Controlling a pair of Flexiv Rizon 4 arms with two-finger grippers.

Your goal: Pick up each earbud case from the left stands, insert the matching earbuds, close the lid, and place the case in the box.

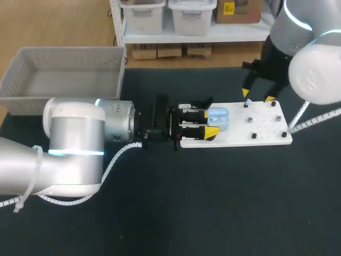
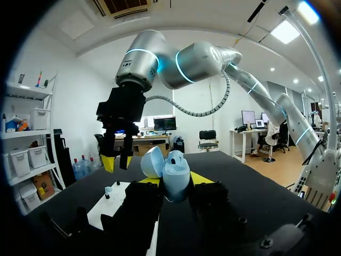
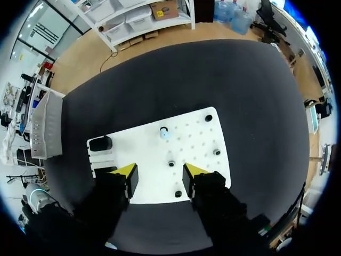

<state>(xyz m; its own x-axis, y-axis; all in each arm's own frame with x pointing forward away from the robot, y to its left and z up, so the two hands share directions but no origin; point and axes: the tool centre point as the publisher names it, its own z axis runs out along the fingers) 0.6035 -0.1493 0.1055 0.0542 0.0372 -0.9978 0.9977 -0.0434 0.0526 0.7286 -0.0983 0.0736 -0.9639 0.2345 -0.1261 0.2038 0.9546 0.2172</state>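
Fingers of the left gripper [image 1: 211, 122] are clamped on the pale-blue case [image 2: 171, 176] from both sides. Its lid stands open, and it is held low over the end of the white board [image 1: 266, 136] nearest that arm. The right gripper [image 3: 160, 173] hangs above the board's far end with its fingers apart and nothing between them. A small blue earbud [image 3: 164, 133] sits on a peg just ahead of the tips, not touching them. Whether the case already holds an earbud cannot be told.

The step in hand looks to be fetching that earbud. It would go best with the right gripper centred over the peg, one finger on each side, then a light squeeze and a straight lift. The earbud is small and smooth and could twist or slip, so it should be lined up with its pocket before release. The left gripper should keep the case steady, opening upward. The grey box [image 1: 64, 56] waits at the back left.
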